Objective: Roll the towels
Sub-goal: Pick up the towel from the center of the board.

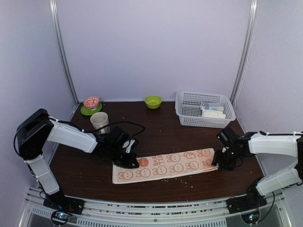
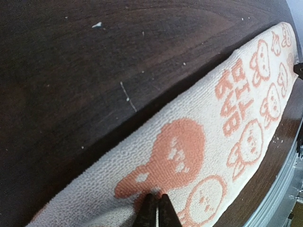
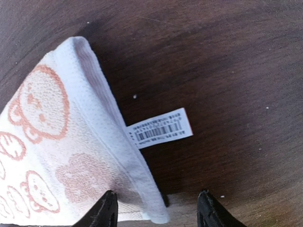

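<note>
My left hand was closed, tips on the rabbit towel lying flat on the counter. My right hand stood wide at its right end.

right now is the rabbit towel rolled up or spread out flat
Spread flat: the rabbit towel lies as one long strip on the table, print up, no roll at either end.
</note>
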`<state>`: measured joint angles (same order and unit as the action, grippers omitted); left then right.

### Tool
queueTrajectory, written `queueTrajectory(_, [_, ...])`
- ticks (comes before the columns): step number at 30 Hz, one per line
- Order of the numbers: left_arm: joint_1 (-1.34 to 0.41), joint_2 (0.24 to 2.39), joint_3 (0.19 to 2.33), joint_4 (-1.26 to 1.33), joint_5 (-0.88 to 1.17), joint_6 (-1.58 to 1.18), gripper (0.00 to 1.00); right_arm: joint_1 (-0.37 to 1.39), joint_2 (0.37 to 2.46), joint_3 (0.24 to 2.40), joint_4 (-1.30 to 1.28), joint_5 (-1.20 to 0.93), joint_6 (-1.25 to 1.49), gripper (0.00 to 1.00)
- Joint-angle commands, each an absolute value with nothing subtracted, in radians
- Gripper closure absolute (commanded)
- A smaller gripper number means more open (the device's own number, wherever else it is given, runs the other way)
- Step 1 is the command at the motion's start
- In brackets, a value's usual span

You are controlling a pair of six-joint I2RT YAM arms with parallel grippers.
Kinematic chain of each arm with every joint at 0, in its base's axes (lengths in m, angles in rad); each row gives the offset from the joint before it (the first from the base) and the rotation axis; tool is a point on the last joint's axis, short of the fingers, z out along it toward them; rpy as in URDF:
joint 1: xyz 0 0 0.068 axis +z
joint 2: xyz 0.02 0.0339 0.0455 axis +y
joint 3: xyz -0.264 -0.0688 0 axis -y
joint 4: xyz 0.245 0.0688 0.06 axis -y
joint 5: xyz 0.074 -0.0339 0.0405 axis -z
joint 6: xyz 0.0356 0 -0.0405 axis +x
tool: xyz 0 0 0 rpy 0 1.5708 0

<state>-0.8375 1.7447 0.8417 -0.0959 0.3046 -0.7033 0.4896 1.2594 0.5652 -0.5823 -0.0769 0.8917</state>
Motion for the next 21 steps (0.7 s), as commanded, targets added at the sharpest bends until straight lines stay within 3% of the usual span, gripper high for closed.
queueTrajectory(1, [-0.839,1.769,0.799,-0.052,0.321,-0.713,0.96,0.52,1.339,0.565,-0.579,-0.083,0.933,0.43])
queueTrajectory(6, [-0.841,1.759,0.783,-0.024,0.34,-0.716,0.96,0.529,1.41,0.535,-0.565,-0.102,0.962,0.57])
queueTrajectory(13, [-0.841,1.714,0.781,-0.05,0.346,-0.69,0.96,0.53,1.369,0.503,-0.576,-0.079,1.005,0.99])
queueTrajectory(21, [-0.841,1.699,0.854,-0.122,0.341,-0.656,0.96,0.526,1.188,0.708,-0.76,0.172,0.954,1.0])
